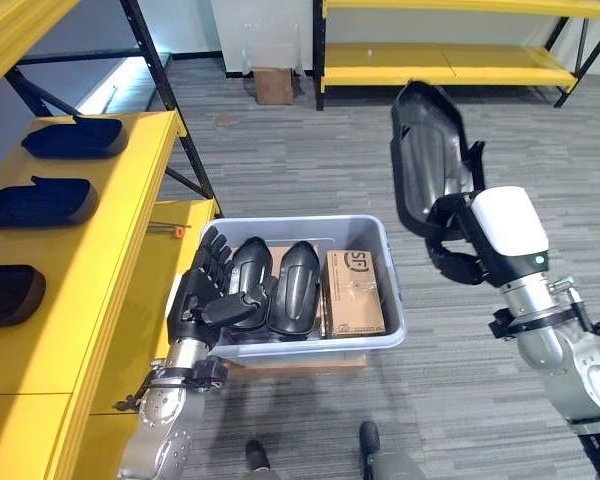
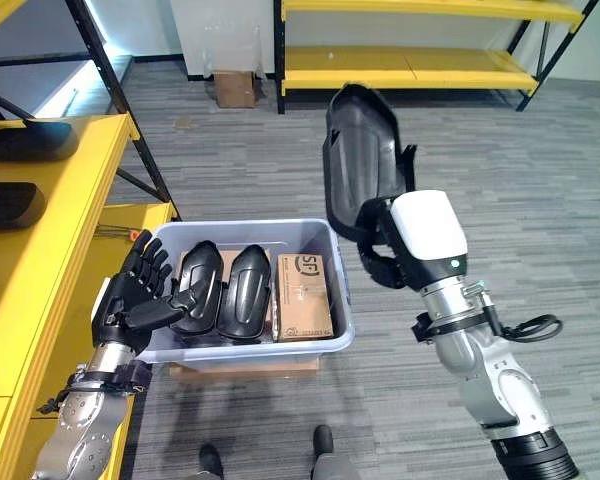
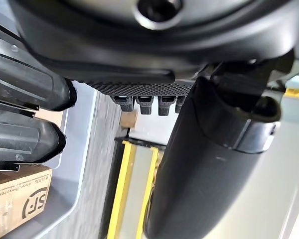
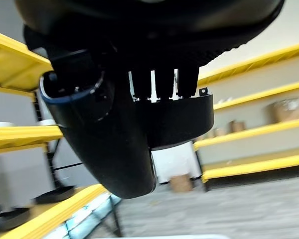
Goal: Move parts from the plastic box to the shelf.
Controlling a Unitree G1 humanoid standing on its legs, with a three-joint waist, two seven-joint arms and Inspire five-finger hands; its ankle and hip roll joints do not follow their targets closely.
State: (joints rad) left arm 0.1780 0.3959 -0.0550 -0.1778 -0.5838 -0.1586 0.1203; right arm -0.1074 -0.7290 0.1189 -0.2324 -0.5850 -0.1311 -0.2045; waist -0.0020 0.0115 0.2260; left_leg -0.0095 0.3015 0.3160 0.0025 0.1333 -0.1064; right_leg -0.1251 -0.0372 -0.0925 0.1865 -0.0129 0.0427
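A grey plastic box stands on a cardboard box in front of me. It holds two black moulded parts side by side and a small cardboard carton. My left hand hovers open at the box's left rim, fingers spread, thumb over the nearer part. My right hand is raised to the right of the box, shut on a long black part held upright above it; the same part is in the right wrist view. The yellow shelf on the left carries three black parts.
Black steel uprights rise beside the yellow shelf. Another yellow rack stands across the carpet at the back, with a cardboard box on the floor near it. A person's shoes are just in front of the plastic box.
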